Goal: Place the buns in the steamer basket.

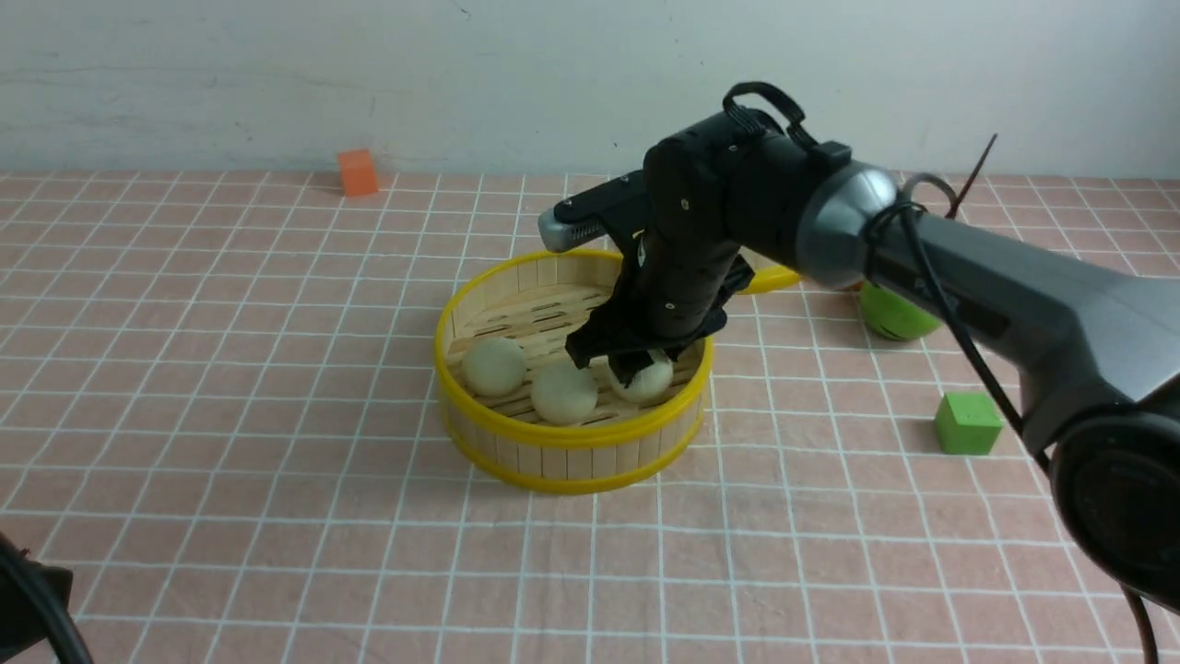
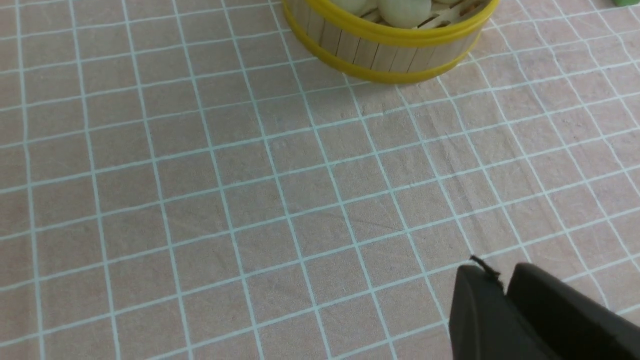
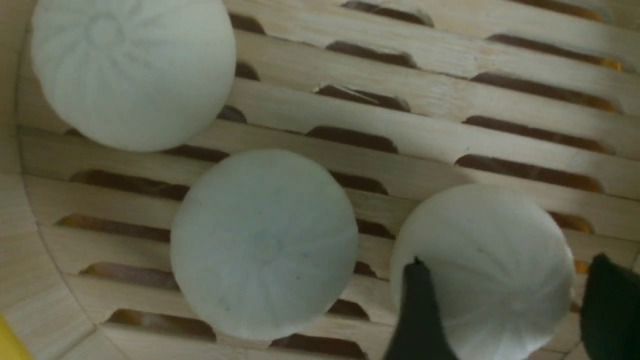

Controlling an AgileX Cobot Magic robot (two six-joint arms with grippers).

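The right arm (image 1: 719,221) hangs over the steamer basket (image 1: 553,458) and hides part of its far rim. It also hides most of a green object (image 1: 892,314) and a yellow-edged disc (image 1: 772,277) behind the basket to the right. A green cube (image 1: 967,423) sits well to the basket's right, and an orange block (image 1: 357,172) lies far behind it to the left.

The basket is a round tub of pale wooden slats with glossy yellow hoops, standing on a pink checked cloth (image 1: 230,369) over the worktop. Three matte cream, faintly pleated buns lie on its slotted floor: left bun (image 1: 493,366), middle bun (image 1: 563,392) and right bun (image 3: 490,260). The right jaws stand spread either side of the right bun. The left jaws, in front of the basket, are pressed together on nothing.
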